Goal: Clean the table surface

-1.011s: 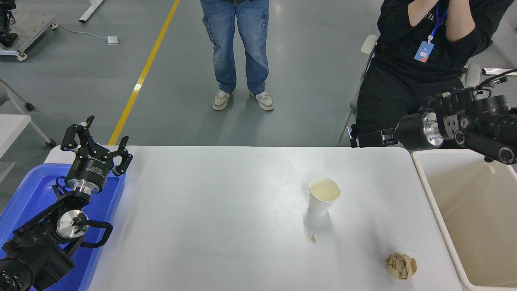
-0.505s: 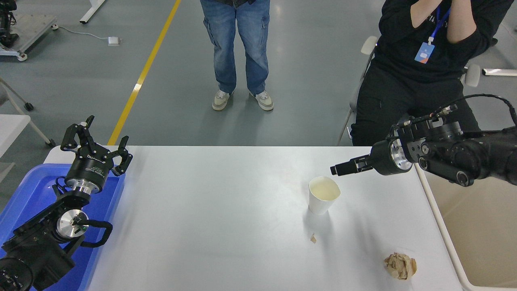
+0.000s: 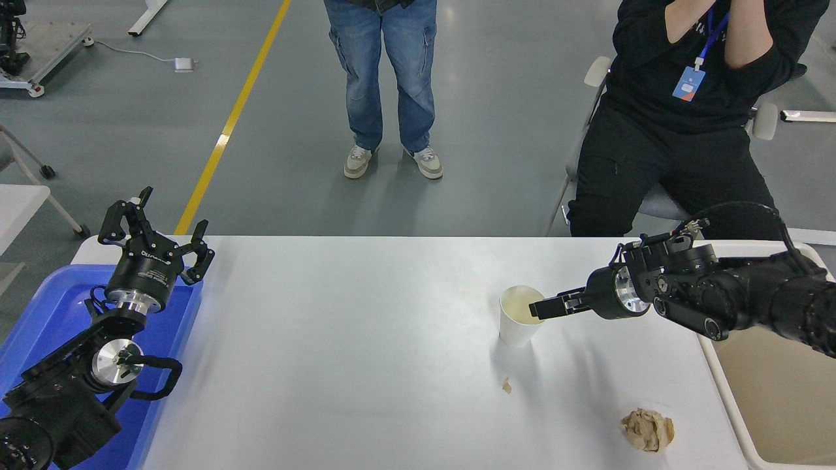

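Reaching in from the right edge, the right gripper [image 3: 539, 309] has its fingers close together at the rim of a white paper cup [image 3: 519, 324], which stands upright on the white worktop [image 3: 339, 352]. Nearer the camera lie a small scrap [image 3: 506, 386] and a crumpled brown paper ball [image 3: 648, 429]. The left gripper [image 3: 154, 230] is parked over a blue tray [image 3: 46, 313], fingers spread apart. A beige bin [image 3: 777, 391] sits at the worktop's right end.

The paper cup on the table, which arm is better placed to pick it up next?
Right. The right gripper is already at the paper cup's rim, while the left gripper sits parked over the blue tray, far across the table surface.
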`<state>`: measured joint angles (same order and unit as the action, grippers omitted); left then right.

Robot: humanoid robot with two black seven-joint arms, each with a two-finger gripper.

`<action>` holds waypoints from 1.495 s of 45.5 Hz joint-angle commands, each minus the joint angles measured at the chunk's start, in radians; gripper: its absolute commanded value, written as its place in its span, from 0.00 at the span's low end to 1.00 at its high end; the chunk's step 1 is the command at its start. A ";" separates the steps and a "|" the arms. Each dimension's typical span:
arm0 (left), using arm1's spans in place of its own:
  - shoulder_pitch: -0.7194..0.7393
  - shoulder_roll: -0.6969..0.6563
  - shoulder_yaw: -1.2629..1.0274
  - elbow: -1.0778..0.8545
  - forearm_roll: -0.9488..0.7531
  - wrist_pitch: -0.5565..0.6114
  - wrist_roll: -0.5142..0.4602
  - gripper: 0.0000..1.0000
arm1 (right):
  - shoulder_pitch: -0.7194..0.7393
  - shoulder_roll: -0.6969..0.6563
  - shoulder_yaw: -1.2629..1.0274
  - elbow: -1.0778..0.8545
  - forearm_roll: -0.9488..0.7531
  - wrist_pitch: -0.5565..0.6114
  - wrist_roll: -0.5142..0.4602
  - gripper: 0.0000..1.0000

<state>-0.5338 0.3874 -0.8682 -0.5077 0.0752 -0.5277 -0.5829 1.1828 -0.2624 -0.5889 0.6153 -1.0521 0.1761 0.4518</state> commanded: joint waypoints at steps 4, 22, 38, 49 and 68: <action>0.000 -0.001 0.000 0.000 0.000 0.000 0.000 1.00 | -0.011 0.043 -0.011 -0.046 0.000 -0.012 -0.001 0.96; 0.000 0.001 0.000 0.000 0.000 0.000 0.000 1.00 | -0.025 0.069 -0.029 -0.103 -0.002 -0.020 0.015 0.68; 0.000 -0.001 0.000 0.000 0.000 0.000 0.000 1.00 | -0.025 0.069 -0.112 -0.107 -0.005 -0.020 0.070 0.00; 0.000 0.001 0.000 0.000 0.000 0.000 0.000 1.00 | -0.025 0.071 -0.115 -0.129 -0.005 -0.020 0.097 0.00; 0.000 -0.001 0.000 0.000 0.000 0.000 0.000 1.00 | -0.012 0.069 -0.100 -0.147 0.007 -0.021 0.148 0.00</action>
<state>-0.5338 0.3871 -0.8682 -0.5077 0.0752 -0.5277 -0.5829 1.1638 -0.1920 -0.6977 0.4854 -1.0542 0.1551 0.5705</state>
